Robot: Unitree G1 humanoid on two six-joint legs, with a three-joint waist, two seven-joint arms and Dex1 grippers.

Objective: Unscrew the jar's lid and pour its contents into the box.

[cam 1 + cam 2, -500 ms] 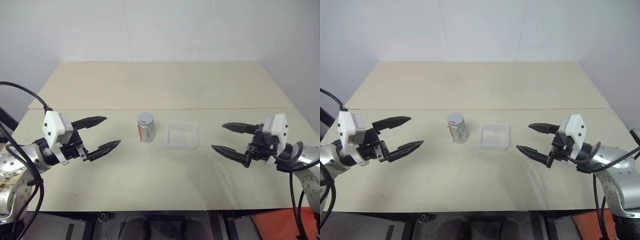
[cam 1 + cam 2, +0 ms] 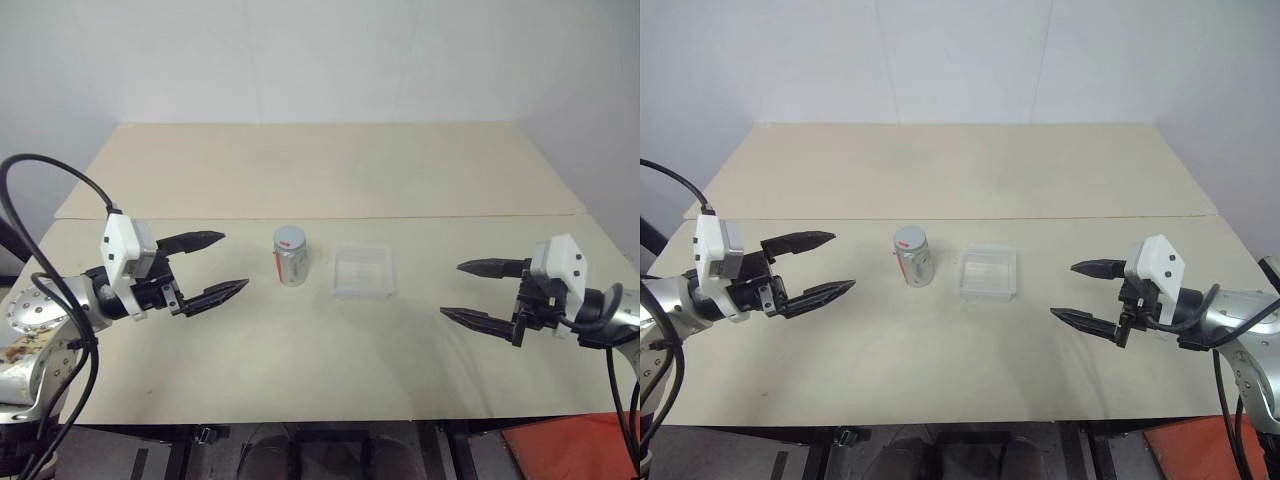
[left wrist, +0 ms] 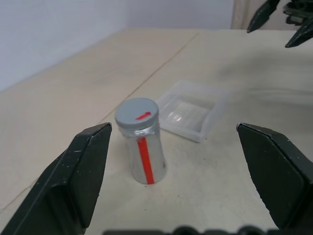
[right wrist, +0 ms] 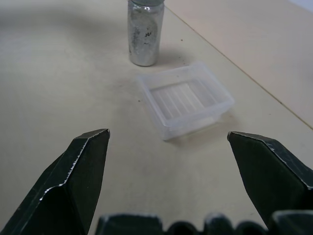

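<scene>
Head view: the jar [image 2: 291, 256] stands upright on the desk [image 2: 320, 340] with its lid [image 2: 290, 237] on, the box [image 2: 363, 272] just to its right; the left gripper [image 2: 218, 264], jaws open and empty, is nearer the jar than the right gripper [image 2: 470, 292], also open and empty. Left wrist view: the jar lies ahead between the open jaws, untouched. Right wrist view: the box comes first, the jar beyond it, so the left arm appears better placed for the jar.

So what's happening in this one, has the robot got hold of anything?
Nothing is held. The jar stands upright on the table with its grey lid on, and the clear box sits just beside it, apart from it, with nothing seen inside. The left gripper hovers open on the jar's side and the right gripper hovers open on the box's side, both pointing inward and clear of both things.
</scene>
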